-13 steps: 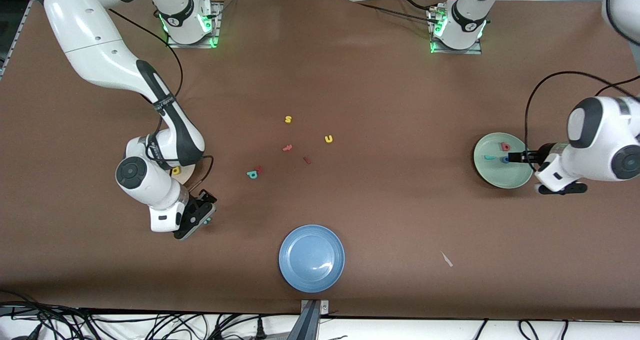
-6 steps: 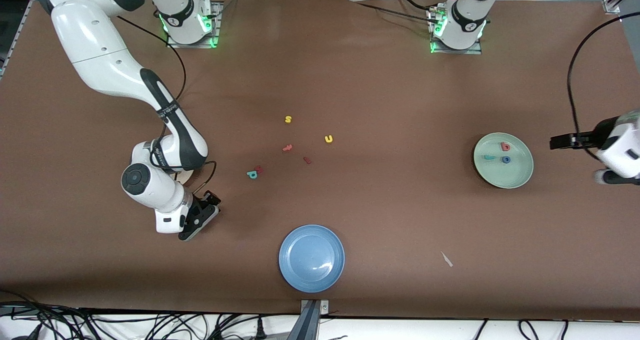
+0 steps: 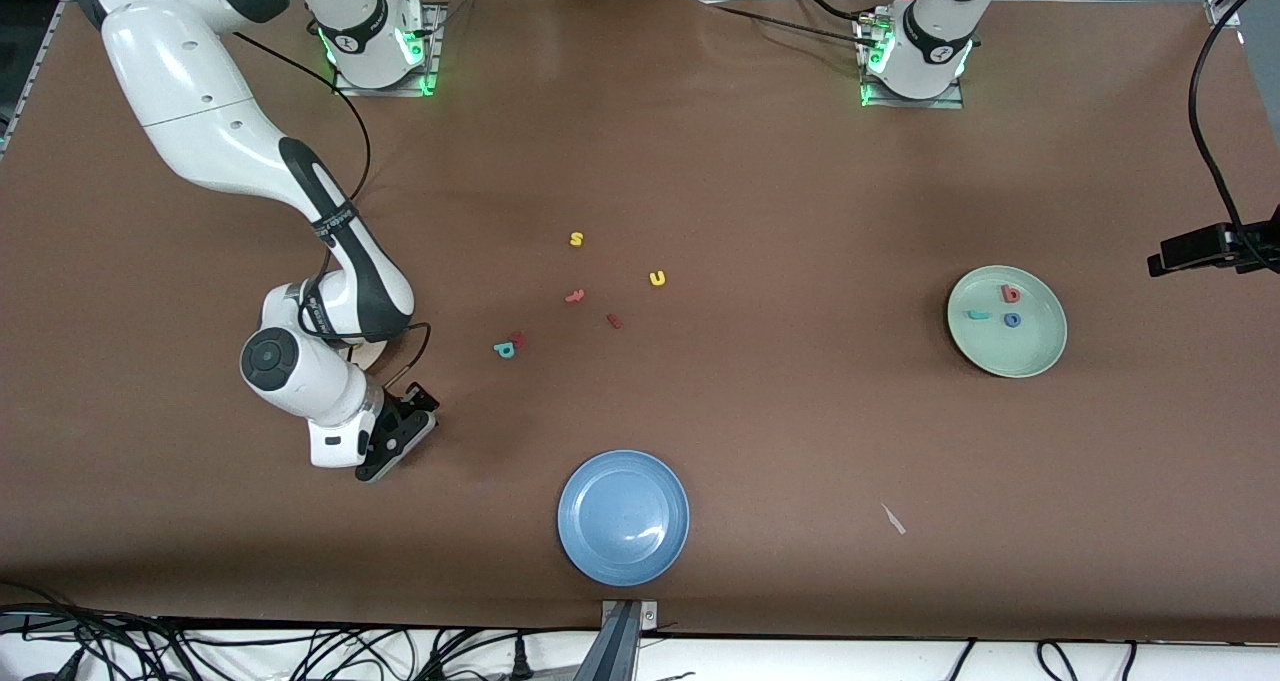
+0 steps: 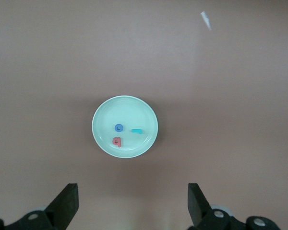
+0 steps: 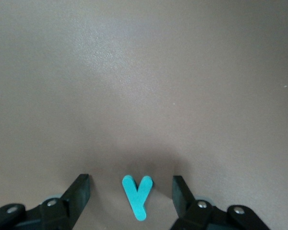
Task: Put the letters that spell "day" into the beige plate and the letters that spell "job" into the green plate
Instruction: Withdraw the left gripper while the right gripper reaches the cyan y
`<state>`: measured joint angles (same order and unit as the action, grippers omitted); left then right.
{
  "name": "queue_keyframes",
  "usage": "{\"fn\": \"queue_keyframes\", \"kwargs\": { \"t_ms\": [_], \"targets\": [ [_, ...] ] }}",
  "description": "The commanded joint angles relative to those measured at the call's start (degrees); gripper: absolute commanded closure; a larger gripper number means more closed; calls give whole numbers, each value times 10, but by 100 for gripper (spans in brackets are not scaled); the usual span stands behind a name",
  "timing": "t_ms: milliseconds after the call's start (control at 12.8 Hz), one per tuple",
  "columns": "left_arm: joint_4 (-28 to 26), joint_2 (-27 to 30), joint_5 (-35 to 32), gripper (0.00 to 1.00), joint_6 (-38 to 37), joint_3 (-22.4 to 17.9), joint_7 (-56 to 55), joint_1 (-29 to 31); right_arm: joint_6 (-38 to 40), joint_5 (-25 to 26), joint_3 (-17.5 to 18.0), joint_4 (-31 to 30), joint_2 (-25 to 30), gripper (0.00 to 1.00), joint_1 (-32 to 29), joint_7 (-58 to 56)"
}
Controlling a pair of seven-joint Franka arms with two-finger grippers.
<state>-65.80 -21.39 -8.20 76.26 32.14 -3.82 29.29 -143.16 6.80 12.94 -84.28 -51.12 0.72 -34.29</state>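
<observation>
**Teal y Sits Between Parted Fingers**

The right gripper (image 5: 130, 191) hangs low over the surface, its fingers (image 5: 79, 189) parted either side of the teal y (image 5: 137, 195) and gripping nothing yet. The foam letter looks light, thin and soft — best pinched across its stem. The beige plate (image 3: 372, 353), at ten o'clock from the gripper, is mostly hidden under the right arm, its contents unseen. The left gripper (image 4: 132, 201) is moving high over the green plate (image 4: 102, 115), fingers wide and empty — j (image 4: 137, 130), o (image 4: 118, 128) and b (image 4: 116, 142) lie inside.
</observation>
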Motion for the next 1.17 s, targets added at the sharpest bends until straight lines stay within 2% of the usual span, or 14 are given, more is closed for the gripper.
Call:
{"fn": "queue_keyframes", "kwargs": {
  "t_ms": [0,235,470,705,862,940,1097],
  "targets": [
    [21,-1,24,0,-11,5,5,-2,3,-12,-13,-25,8,28,-2,-19],
    [21,-1,19,0,-12,20,5,-5,-2,-20,-20,-47,13,33,-3,-19],
    [20,-1,21,0,-12,18,7,-3,-2,-37,-23,-55,15,44,-3,-23],
    [20,8,13,0,-16,5,7,-40,-2,-39,-22,-55,15,43,-2,-19],
    [15,23,12,0,-16,-30,14,-72,-1,-40,-20,-51,20,28,-1,-14],
    [14,28,14,0,-17,-72,15,-111,0,-40,-20,-48,26,25,0,-16],
    [9,42,21,0,-17,-190,16,-218,5,-40,-20,-49,45,22,3,-17]
  ]
}}
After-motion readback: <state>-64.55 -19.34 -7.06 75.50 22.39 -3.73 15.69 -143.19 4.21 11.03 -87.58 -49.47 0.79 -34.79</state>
